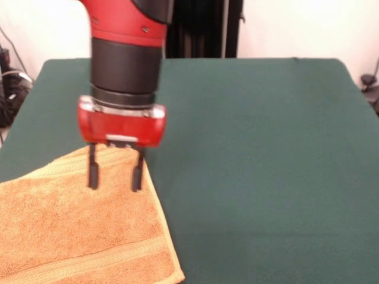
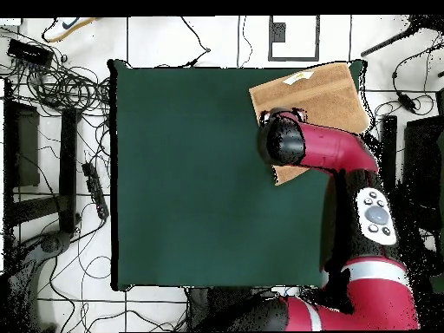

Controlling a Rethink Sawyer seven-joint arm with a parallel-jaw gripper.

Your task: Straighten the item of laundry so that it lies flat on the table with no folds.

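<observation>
Fingers spread, nothing pinched, tips over towel far edge; towel at table corner, far edge folded under.

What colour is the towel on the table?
Orange-tan towel, with a woven band near its end; the front view shows it best.

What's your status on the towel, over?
Gripper open, fingers over the towel's far corner. Towel at the table's corner, not fully flat, far edge folded under, near end out of the front view. Nothing in the way.
</observation>
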